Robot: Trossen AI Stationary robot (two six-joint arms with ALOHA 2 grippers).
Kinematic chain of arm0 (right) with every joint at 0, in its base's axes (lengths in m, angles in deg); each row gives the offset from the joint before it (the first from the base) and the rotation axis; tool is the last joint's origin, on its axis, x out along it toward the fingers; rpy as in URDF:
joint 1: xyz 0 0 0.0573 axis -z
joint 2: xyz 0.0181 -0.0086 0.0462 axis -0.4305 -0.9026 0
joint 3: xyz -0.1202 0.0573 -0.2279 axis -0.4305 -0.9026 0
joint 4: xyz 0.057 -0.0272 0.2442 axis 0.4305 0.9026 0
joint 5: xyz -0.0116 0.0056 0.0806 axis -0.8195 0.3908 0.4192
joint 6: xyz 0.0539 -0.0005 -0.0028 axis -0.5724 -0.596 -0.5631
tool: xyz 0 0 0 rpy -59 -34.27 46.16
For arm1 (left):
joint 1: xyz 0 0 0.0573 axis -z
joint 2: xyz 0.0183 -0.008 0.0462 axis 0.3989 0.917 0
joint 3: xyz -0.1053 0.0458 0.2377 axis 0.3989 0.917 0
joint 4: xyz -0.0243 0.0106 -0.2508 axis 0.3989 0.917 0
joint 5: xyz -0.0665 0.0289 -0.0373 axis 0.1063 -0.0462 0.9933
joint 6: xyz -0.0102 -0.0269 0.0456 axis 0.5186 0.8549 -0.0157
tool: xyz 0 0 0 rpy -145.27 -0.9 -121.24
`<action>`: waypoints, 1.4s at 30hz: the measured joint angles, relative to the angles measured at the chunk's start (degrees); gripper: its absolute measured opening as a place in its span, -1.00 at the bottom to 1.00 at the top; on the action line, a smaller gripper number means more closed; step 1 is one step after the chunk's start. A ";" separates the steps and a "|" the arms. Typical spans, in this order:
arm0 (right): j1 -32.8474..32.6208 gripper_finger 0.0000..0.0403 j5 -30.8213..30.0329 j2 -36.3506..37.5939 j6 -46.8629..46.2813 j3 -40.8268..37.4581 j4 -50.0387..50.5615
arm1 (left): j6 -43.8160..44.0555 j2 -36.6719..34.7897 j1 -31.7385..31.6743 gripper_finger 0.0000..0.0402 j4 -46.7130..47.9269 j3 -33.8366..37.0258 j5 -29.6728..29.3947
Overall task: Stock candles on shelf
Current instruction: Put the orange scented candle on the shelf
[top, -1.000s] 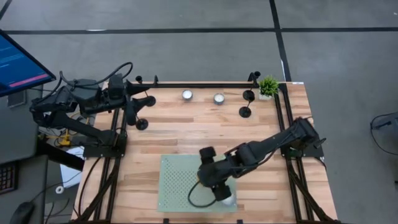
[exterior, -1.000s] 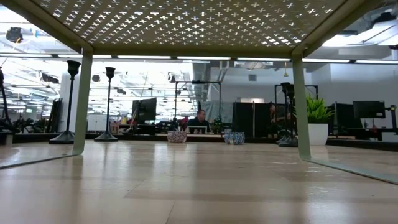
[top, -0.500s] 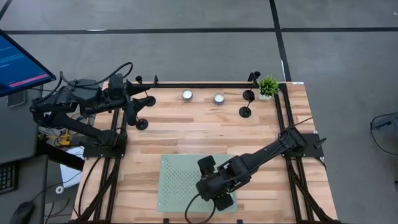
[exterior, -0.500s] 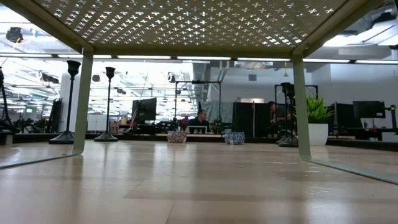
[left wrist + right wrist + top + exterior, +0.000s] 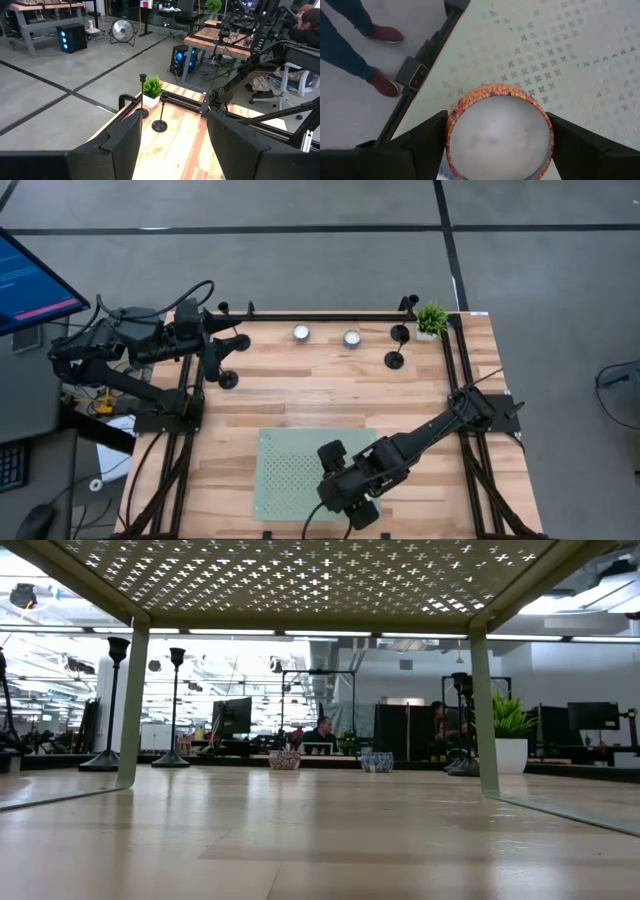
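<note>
Candle (image 5: 499, 134) clamped in the right gripper (image 5: 352, 502) has travelled down to the shelf's (image 5: 290, 470) near edge, almost stocked.

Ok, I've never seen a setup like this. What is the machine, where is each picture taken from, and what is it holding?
It is a robot with two dark arms at a wooden table. One picture looks straight down from above. One sits at tabletop height, looking under the pale green perforated shelf into the room behind. The other two come from cameras on each arm's wrist.

The right pincer is over the near right part of the shelf, its fingers either side of a candle: a round white one in an orange patterned tin. The left pincer waits open at the table's far left.

Two more candles stand near the far edge, with black candlesticks and a small green plant. A person's legs and shoes show beside the table.
</note>
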 joint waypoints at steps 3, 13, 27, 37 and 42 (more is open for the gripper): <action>-0.02 0.42 1.08 -0.02 -0.02 -0.78 -0.83 | 0.00 0.00 0.01 0.12 0.00 0.00 0.00; -0.19 0.42 2.99 -0.02 0.73 -3.61 -1.28 | 0.02 0.00 0.01 0.12 0.00 0.00 0.00; -0.44 0.42 3.75 -0.07 1.70 -3.90 -2.05 | 0.02 0.00 0.00 0.12 -0.01 -0.02 0.00; -0.74 0.42 4.45 -0.07 4.37 -3.90 -2.45 | 0.04 0.00 0.00 0.12 -0.01 -0.02 0.00; -0.33 0.42 4.43 -0.07 4.97 -3.92 -2.50 | 0.04 0.00 0.00 0.12 -0.01 -0.02 0.00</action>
